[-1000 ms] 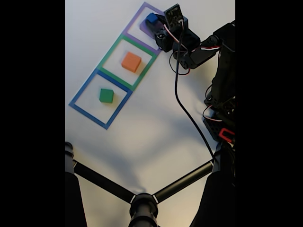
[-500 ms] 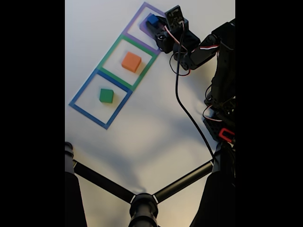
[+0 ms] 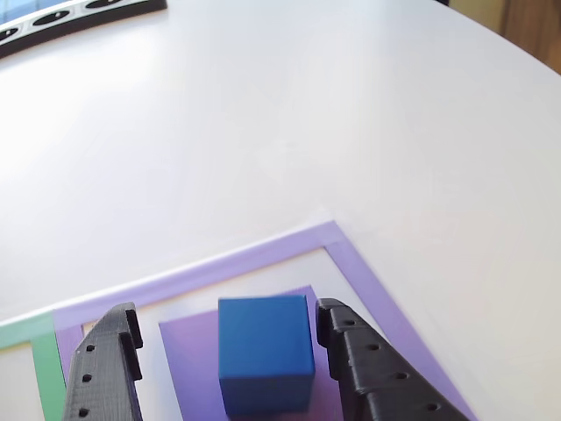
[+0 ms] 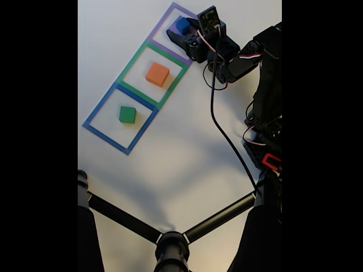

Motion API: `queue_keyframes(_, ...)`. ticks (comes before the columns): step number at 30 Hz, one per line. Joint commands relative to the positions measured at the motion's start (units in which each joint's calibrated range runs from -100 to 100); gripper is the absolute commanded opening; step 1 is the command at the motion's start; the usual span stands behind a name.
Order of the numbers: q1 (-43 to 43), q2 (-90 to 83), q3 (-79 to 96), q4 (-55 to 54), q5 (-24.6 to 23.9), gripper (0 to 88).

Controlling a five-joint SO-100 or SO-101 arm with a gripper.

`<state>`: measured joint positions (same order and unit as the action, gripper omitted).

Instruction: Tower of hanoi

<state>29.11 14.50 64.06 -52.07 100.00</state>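
Note:
A blue cube (image 3: 266, 351) rests on a wider purple block (image 3: 188, 360) inside the purple tape frame (image 3: 263, 250). My gripper (image 3: 223, 309) is open and straddles the cube. Its right finger (image 3: 364, 368) lies close beside the cube, and its left finger (image 3: 110, 368) stands well apart from it. In the fixed view the gripper (image 4: 182, 33) reaches over the purple frame (image 4: 163, 24) at the top, with the blue cube (image 4: 182, 25) between its fingers. An orange cube (image 4: 157, 74) sits in the green frame (image 4: 131, 58). A small green cube (image 4: 127, 114) sits in the blue frame (image 4: 102, 105).
The three frames run in a diagonal row on a white table (image 4: 170, 153). The arm's body and a black cable (image 4: 224, 136) fill the right side. A black tripod (image 4: 170, 241) crosses the bottom of the fixed view. A dark object (image 3: 79, 13) lies at the table's far edge.
The gripper has opened over the purple frame, so one finger now lies past the blue cube's lower-left side. The orange and green cubes have not moved.

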Motion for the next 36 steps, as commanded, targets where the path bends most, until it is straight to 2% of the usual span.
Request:
queue_keyframes(1,-0.78,-9.37,-1.86,5.25,0.0,22.6)
queue_keyframes(5,-1.24,-19.07,-3.13,17.39,0.0,22.9)
queue_keyframes(9,-1.31,-29.89,-9.31,36.82,0.0,22.6)
queue_keyframes(16,-3.14,-45.43,-24.85,71.94,0.0,0.3)
queue_keyframes(25,-6.88,-62.58,-33.39,105.78,0.0,0.0)
queue_keyframes(30,-11.15,-65.54,-43.66,125.53,0.0,0.0)
queue_keyframes(36,-19.92,-65.14,-46.66,134.02,0.0,0.5)
